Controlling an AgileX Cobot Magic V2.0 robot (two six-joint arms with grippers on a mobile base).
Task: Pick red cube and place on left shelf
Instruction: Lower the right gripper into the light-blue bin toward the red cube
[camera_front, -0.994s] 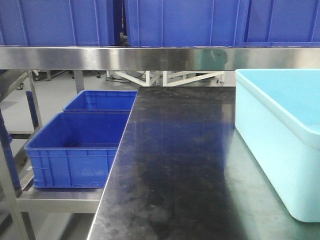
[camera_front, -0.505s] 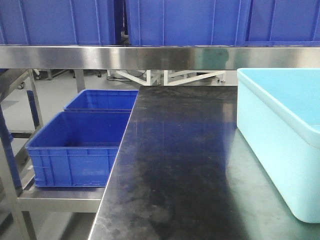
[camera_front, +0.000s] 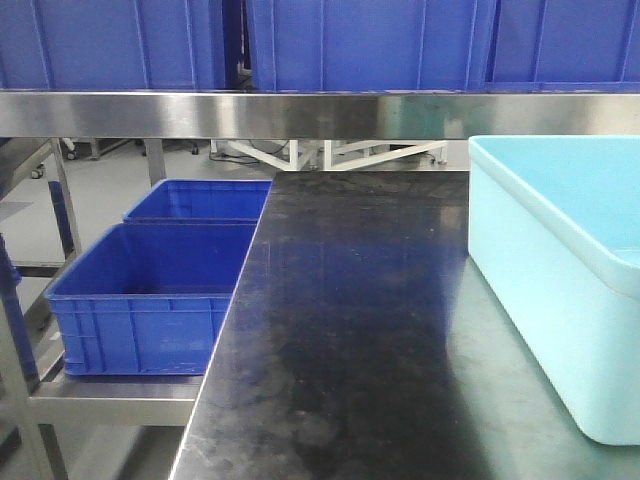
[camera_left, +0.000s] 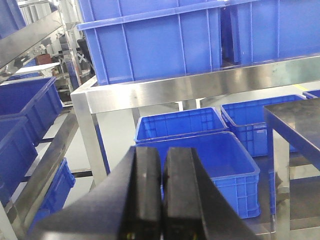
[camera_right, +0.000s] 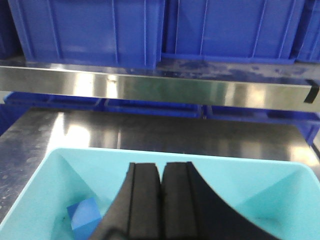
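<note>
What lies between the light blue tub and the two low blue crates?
Only a bare stretch of the black tabletop; nothing stands on it between the light blue tub and the blue crates. The front-facing view shows this.

A black surface (camera_front: 340, 330) with a dull sheen runs back under a brushed-steel crossbeam (camera_front: 300, 114) that carries dark blue crates (camera_front: 360, 45). Behind lie a pale grey floor (camera_front: 110, 190) and a white metal frame (camera_front: 330, 155). A light-blue tub (camera_front: 560, 300) stands on the surface at right.
</note>
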